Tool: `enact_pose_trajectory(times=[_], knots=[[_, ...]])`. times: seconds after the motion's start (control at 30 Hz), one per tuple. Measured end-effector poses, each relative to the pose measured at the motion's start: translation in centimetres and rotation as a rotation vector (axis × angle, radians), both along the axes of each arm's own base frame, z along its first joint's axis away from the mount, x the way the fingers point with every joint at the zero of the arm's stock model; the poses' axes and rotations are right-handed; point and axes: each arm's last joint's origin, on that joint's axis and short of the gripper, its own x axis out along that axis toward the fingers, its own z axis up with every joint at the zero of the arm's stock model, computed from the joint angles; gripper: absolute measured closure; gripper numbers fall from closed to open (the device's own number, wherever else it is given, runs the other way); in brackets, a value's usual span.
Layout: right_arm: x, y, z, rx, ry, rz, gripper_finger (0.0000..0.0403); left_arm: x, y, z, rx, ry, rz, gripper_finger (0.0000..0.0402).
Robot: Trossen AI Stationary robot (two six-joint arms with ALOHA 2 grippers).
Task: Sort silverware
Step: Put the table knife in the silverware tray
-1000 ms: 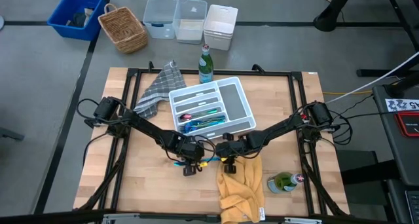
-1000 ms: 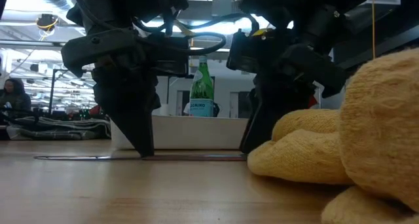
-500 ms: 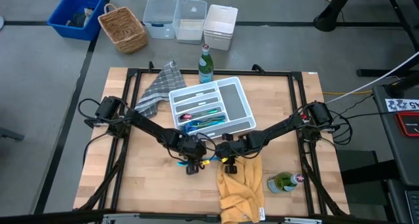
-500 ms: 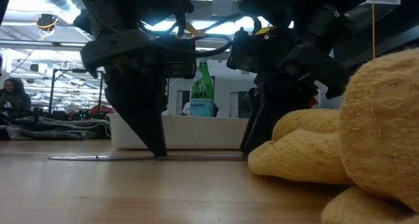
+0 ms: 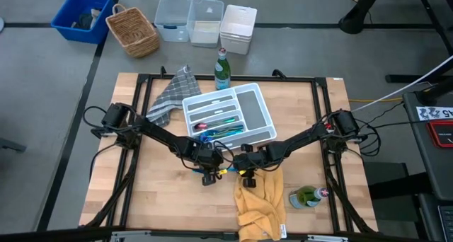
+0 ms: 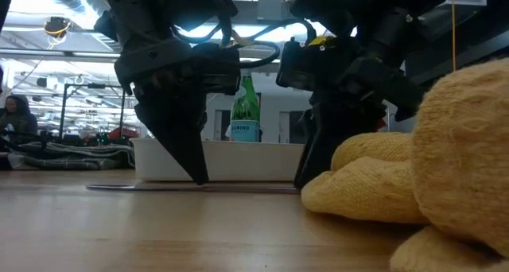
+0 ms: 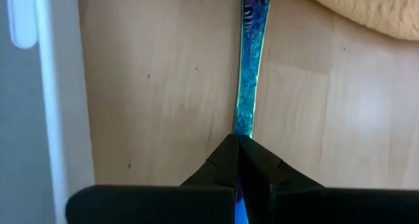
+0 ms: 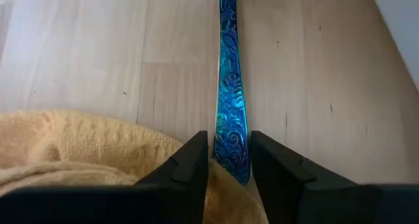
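Note:
A slim blue patterned piece of silverware [image 5: 221,173] lies flat on the wooden table between my two grippers, in front of the white divided tray [image 5: 263,114]. The tray holds several more blue pieces [image 5: 223,122]. My left gripper [image 5: 207,178] is shut on the lying piece [image 7: 252,67]. My right gripper [image 8: 230,165] is open. Its fingers stand on either side of the piece's handle end [image 8: 230,145], at the edge of the yellow cloth [image 5: 258,203]. I cannot tell whether they touch it. My left gripper pinches the blue piece at about its middle [image 7: 241,129], between its two fingertips. The fingers come from above, pointing down, one on each long edge. The piece lies flat on the table [image 6: 143,187]. Its part behind the fingers is hidden by the gripper.
A grey checked cloth [image 5: 170,93] lies left of the tray, and a green bottle [image 5: 222,68] stands behind it. Another green bottle [image 5: 308,197] lies at the front right. The yellow cloth bulks large near the right gripper [image 6: 413,176]. Bins and a basket stand beyond the table.
My left gripper has moved toward the table's right edge, toward my right gripper. It has dragged the blue piece along the table with it, so the piece's free end has slid the same way.

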Motion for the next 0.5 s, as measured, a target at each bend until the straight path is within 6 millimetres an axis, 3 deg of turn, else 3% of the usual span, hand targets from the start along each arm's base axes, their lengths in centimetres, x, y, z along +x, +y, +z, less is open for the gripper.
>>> enact_pose_trajectory(times=[0.5], knots=[[0.0,0.0,-1.5,-0.022,0.06,-0.015,0.0285,-0.1,0.0,1.0,-0.015,-0.027,0.0,0.0401]])
